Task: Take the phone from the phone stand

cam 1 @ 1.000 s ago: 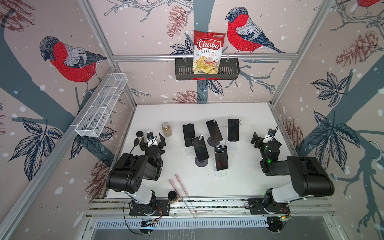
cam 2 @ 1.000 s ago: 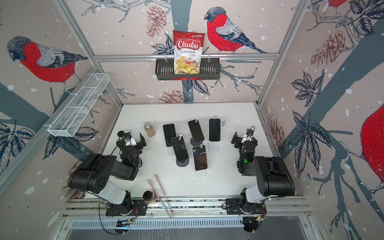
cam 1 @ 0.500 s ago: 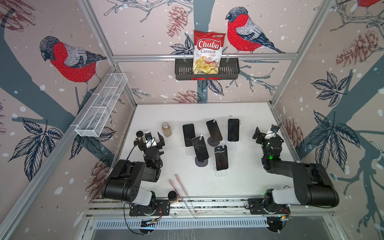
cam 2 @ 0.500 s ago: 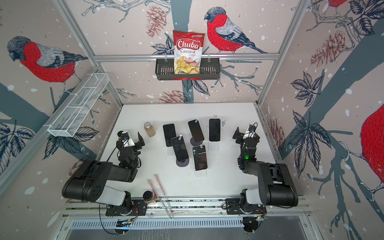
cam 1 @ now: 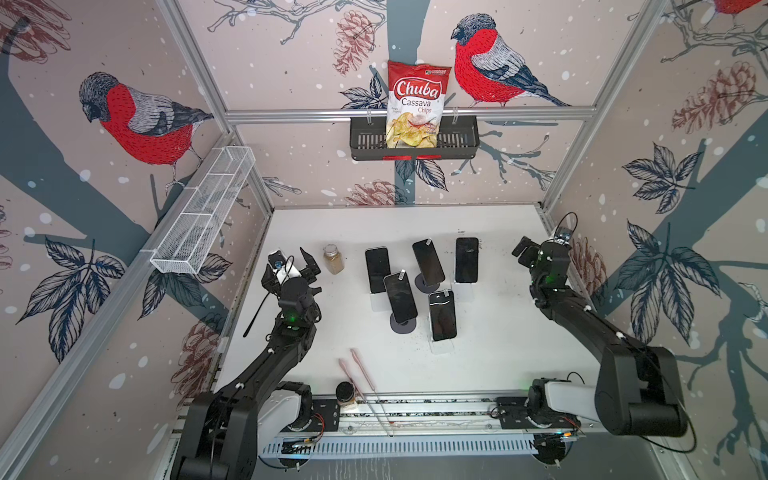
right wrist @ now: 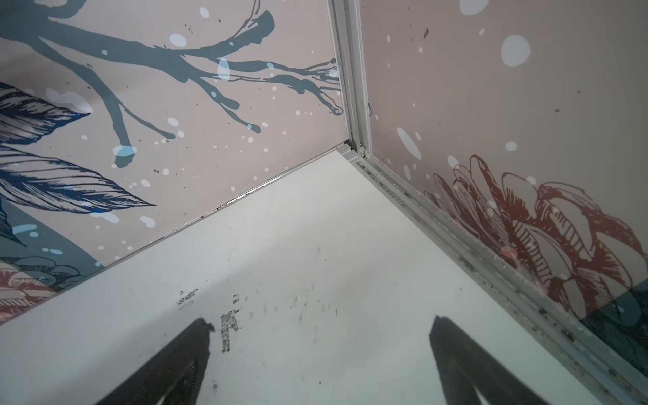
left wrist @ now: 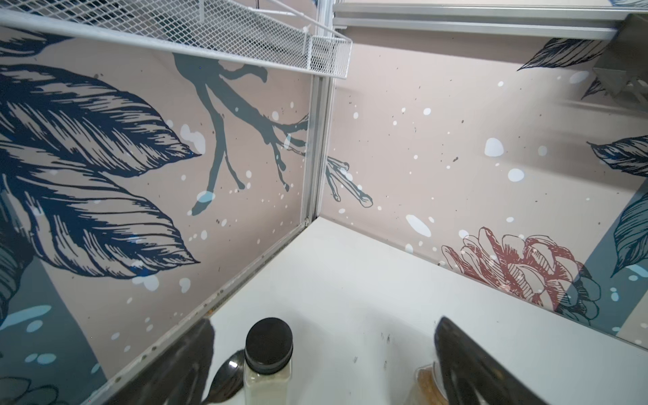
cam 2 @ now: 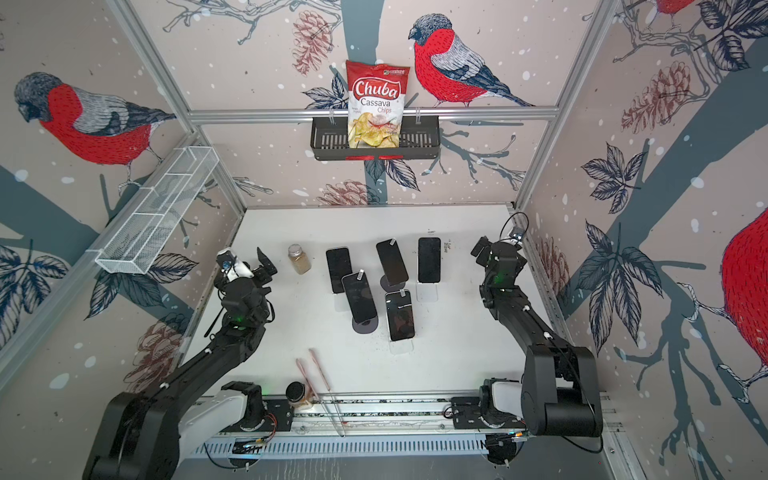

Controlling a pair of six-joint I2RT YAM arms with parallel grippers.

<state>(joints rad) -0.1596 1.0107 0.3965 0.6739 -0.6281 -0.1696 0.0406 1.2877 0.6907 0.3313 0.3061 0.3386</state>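
Several dark phones stand on stands mid-table in both top views, among them a phone (cam 1: 400, 297) on a round dark phone stand (cam 1: 403, 328) and a phone (cam 1: 442, 316) on a clear stand (cam 1: 440, 345). My left gripper (cam 1: 291, 259) (cam 2: 245, 262) hovers left of the group, open and empty. In the left wrist view the left gripper (left wrist: 324, 324) points at the back left corner. Right of the phones, my right gripper (cam 1: 534, 249) (cam 2: 488, 249) is open. In the right wrist view the right gripper (right wrist: 319, 322) has only bare table between its fingers. Neither wrist view shows a phone.
A brown spice jar (cam 1: 333, 258) stands just right of the left gripper. Below that gripper are a black-capped bottle (left wrist: 268, 345) and a black spoon (left wrist: 228, 378). Pink sticks (cam 1: 359, 372) and a jar (cam 1: 345, 394) lie near the front rail. Cage walls are close to both grippers.
Both arms have moved mainly upward, carrying the grippers higher above the table with only a small shift sideways or lengthwise. The left jaws have narrowed slightly; nothing was grasped.
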